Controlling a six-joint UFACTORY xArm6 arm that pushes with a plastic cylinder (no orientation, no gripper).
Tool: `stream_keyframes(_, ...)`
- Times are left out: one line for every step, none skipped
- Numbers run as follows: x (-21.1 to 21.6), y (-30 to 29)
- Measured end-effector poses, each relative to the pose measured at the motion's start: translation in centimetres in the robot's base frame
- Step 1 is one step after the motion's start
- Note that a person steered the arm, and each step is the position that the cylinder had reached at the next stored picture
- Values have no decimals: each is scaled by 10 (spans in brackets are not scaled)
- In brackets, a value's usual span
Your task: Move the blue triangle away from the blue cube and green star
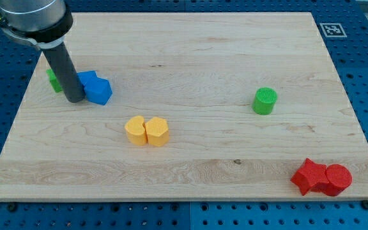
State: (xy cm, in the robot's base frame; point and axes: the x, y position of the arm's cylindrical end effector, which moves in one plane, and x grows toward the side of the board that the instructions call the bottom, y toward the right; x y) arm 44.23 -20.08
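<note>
Two blue blocks [94, 86], tip [75, 99] alongside

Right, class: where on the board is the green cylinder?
The green cylinder stands alone toward the view's right, about mid-height, well above the red blocks near the bottom right corner.

You had two blue blocks [94, 87], two yellow blocks [147, 131], two red blocks [322, 177] and two green ones [265, 101] — eight in all — on one wooden board [203, 57].
</note>
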Motion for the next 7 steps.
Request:
stream_keyframes(0,0)
stream_keyframes(0,-14)
stream_keyframes(0,-61)
stream_keyframes(-8,-92)
stream_keyframes(-34,-89)
stream_keyframes(-52,-62)
stream_keyframes(-48,-79)
